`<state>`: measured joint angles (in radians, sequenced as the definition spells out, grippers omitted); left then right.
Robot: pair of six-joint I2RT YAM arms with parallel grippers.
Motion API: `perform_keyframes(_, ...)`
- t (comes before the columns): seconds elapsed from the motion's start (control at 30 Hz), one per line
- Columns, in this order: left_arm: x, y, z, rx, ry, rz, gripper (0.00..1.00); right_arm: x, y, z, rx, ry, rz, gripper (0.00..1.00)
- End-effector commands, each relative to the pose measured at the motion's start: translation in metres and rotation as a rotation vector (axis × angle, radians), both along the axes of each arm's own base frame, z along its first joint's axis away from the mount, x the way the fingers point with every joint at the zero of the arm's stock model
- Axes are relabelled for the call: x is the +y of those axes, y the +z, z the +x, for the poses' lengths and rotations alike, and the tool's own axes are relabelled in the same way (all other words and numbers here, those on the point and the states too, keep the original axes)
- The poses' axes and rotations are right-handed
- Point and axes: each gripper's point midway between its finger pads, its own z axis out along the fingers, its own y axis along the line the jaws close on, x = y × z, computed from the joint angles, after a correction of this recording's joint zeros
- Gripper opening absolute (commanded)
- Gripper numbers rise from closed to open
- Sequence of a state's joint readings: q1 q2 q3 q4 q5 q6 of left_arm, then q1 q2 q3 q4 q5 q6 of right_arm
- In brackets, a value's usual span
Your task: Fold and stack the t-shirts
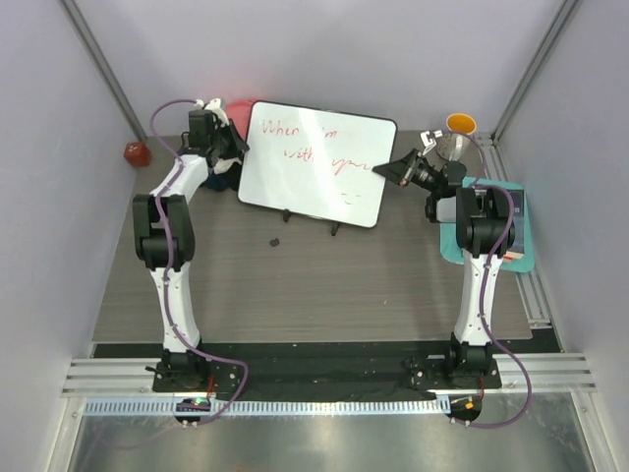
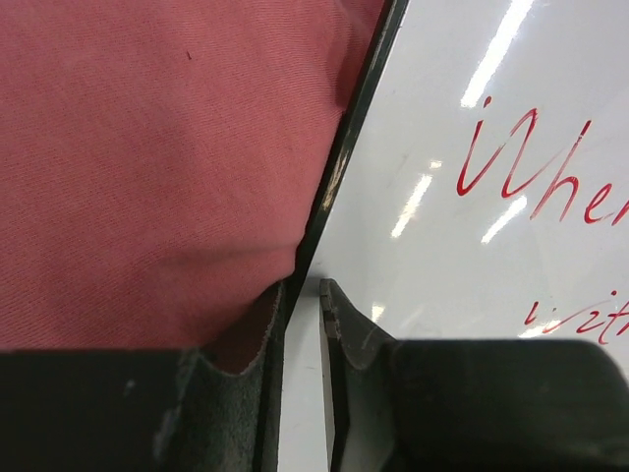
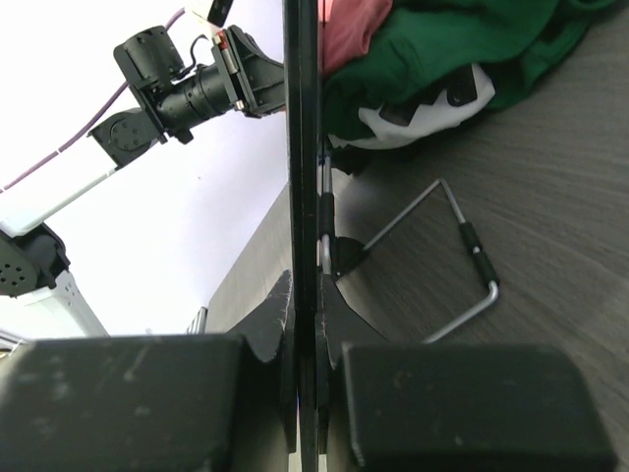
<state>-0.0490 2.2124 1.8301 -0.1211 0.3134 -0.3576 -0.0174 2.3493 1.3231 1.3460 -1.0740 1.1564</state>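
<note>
White board [image 1: 314,162] with red handwriting, standing tilted on a wire stand [image 3: 462,258] at the back of the table [image 1: 295,295]. "When" and, a line lower, "with" are legible; the rest cannot be read. Right gripper [image 3: 307,295]: fingers pressed together on the board's right edge, seen edge-on. Left gripper [image 2: 300,295]: fingers [image 2: 344,334] straddle the board's upper left edge, one on the written face and one behind it; whether they clamp it cannot be told. Shirts: heaped on the table behind the board, with the pink shirt [image 2: 147,167] just beyond its left edge and the green shirt [image 3: 442,59] touching the white shirt [image 3: 413,123]. Orange cup [image 1: 460,124] and teal tray [image 1: 526,246] sit at right, well apart from the heap.
</note>
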Motion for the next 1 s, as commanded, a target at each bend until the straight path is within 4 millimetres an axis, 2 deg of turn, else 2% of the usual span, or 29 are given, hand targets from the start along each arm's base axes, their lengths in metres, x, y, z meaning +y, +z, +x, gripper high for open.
perform_keyframes(0.0, -0.08, 0.025, -0.03, -0.02, -0.223, -0.11, 0.0, 0.057, 0.035, -0.058, -0.348, 0.212, -0.046, 0.01)
perform_keyframes(0.33, -0.084, 0.026, -0.033, -0.027, -0.222, -0.15, 0.0, 0.051, 0.036, -0.056, -0.33, 0.19, -0.038, 0.01)
perform_keyframes(0.5, -0.093, 0.028, -0.039, -0.026, -0.241, -0.161, 0.0, 0.047, 0.038, -0.056, -0.331, 0.169, -0.035, 0.01)
perform_keyframes(0.97, -0.119, 0.063, -0.043, -0.089, -0.287, -0.166, 0.0, 0.029, 0.067, -0.05, -0.381, 0.124, -0.032, 0.01)
